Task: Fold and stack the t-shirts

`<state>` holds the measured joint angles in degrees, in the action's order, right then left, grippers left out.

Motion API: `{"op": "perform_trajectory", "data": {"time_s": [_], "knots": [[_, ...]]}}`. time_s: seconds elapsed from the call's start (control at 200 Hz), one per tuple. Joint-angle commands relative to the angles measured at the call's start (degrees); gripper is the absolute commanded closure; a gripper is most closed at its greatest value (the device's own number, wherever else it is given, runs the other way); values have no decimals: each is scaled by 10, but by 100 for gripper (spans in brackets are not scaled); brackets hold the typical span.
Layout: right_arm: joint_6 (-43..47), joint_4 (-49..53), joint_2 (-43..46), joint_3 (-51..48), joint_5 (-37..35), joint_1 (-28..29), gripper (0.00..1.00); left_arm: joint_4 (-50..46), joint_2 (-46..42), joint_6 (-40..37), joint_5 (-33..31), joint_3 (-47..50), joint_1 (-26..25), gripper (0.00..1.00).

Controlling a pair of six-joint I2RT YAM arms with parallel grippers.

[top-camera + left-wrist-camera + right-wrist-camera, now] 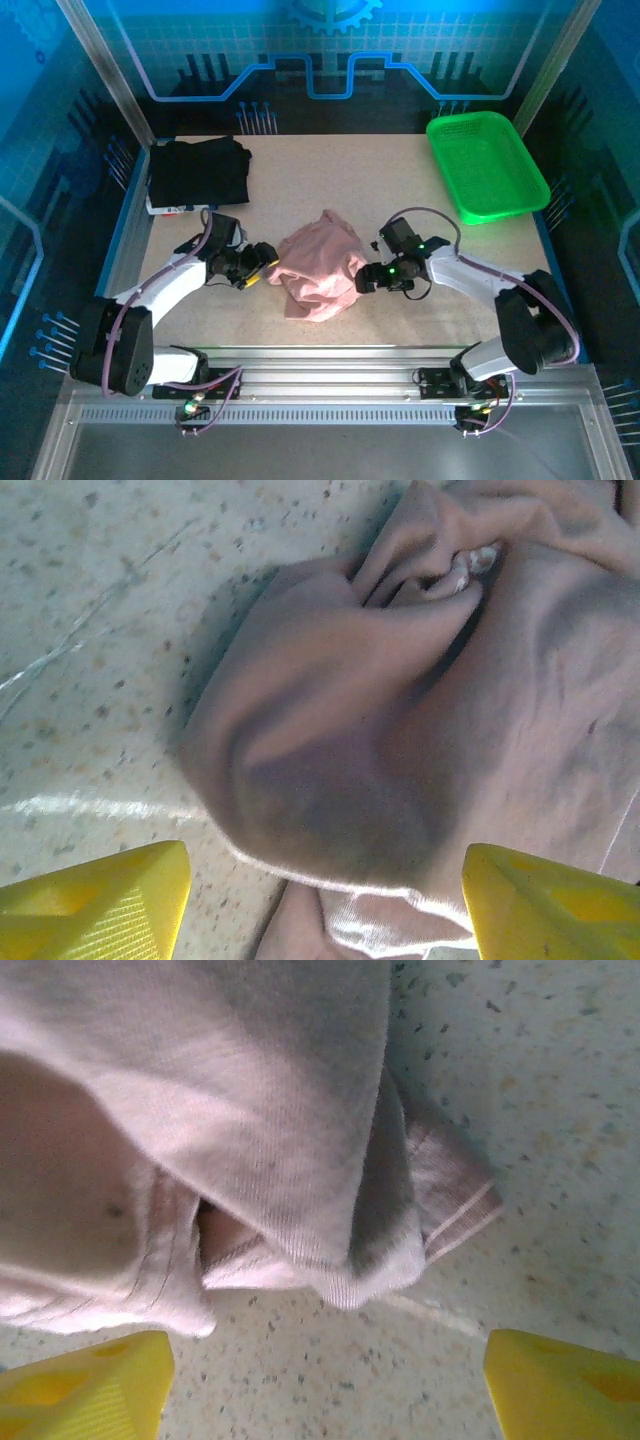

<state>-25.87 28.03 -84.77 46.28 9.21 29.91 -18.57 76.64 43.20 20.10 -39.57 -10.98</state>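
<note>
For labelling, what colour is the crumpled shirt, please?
The crumpled shirt is dusty pink, clearest in the top external view.

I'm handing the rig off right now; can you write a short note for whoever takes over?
Left gripper: open, at the left edge of the pink shirt.
Right gripper: open, at its right edge.
Pink shirt: crumpled mid-table, not folded.
Black shirt: folded, far-left corner.
Done: black shirt folded.
Left: fold the pink shirt, stack the two.

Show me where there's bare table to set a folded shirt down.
Bare table lies at the far middle, between the black t-shirt and the green basket. Crowded: the centre, where left gripper and right gripper flank the crumpled pink t-shirt.
</note>
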Motion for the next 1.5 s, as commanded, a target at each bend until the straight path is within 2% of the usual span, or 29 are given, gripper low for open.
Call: {"op": "perform_trajectory", "data": {"time_s": [0.0, 0.1, 0.205, 0.3, 0.38, 0.415, 0.46, 0.535, 0.695, 1.05, 1.14, 1.286, 1.416, 1.496], "knots": [[19, -29, -52, 22, -34, 7, 24, 64, 37, -6, 17, 6, -5, 29], [7, -51, -81, 38, -60, 8, 33, 80, 78, -12, 10, -4, -11, 32], [1, -57, -111, 74, -89, 7, 43, 61, 118, -31, -12, -28, -26, 40], [3, -44, -135, 105, -96, 6, 58, 56, 138, -35, -23, -41, -37, 61], [7, -35, -135, 119, -108, 6, 76, 49, 135, -32, -25, -51, -38, 85], [10, -30, -129, 123, -116, 6, 84, 36, 124, -35, -31, -59, -39, 92], [12, -20, -119, 130, -128, 5, 92, 15, 99, -43, -43, -71, -40, 96], [18, 2, -92, 142, -149, 5, 98, -24, 54, -64, -64, -98, -42, 99], [44, 66, -17, 190, -179, 2, 99, -99, -20, -102, -93, -167, -42, 100], [135, 202, 110, 344, -161, -59, 98, -162, -146, -129, -114, -305, -43, 100], [145, 225, 138, 382, -132, -82, 98, -168, -178, -134, -120, -333, -43, 100], [149, 236, 181, 438, -29, -120, 98, -170, -215, -147, -126, -400, -43, 100], [138, 243, 180, 491, 57, -140, 99, -199, -199, -196, -150, -504, -43, 100], [138, 242, 166, 513, 66, -146, 99, -193, -169, -216, -138, -558, -43, 100]]}}
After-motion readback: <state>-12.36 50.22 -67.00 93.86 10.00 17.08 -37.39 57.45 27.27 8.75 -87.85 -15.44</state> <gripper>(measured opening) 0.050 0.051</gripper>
